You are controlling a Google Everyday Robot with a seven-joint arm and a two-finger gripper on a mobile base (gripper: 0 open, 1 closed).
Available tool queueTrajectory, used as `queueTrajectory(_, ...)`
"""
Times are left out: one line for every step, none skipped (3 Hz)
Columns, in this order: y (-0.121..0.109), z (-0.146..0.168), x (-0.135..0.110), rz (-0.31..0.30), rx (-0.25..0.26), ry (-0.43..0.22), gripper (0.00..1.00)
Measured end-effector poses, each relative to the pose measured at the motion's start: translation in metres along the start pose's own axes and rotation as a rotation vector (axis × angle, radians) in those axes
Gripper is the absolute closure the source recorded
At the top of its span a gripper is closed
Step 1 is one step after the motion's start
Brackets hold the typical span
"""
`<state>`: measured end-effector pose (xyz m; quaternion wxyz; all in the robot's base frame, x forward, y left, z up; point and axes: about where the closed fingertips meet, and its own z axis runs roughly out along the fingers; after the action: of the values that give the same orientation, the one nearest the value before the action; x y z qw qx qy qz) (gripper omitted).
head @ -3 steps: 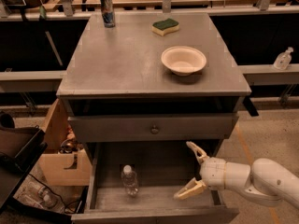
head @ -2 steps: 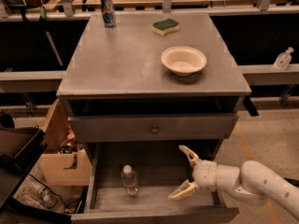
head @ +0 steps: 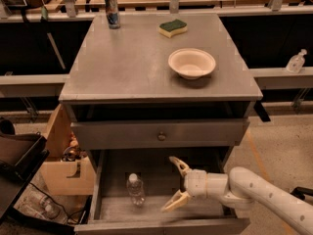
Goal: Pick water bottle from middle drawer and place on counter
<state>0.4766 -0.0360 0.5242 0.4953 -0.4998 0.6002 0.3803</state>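
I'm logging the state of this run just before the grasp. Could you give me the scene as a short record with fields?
water bottle: appears upright on the drawer floor, left of centre, not held
middle drawer: pulled open
gripper: open, inside the drawer, to the right of the bottle and apart from it
counter: holds a bowl, a sponge and a can; no bottle
task stage: bottle not yet grasped
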Motion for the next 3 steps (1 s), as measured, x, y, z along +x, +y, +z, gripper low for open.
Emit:
queueTrajectory(0.0,0.032,0.005,0.01,-0.052,0.002,0.0)
queueTrajectory(0.004,0.071,0.007,0.019,-0.127,-0.011,0.0)
queueTrajectory(0.008,0.095,0.005,0.021,-0.173,-0.037,0.0)
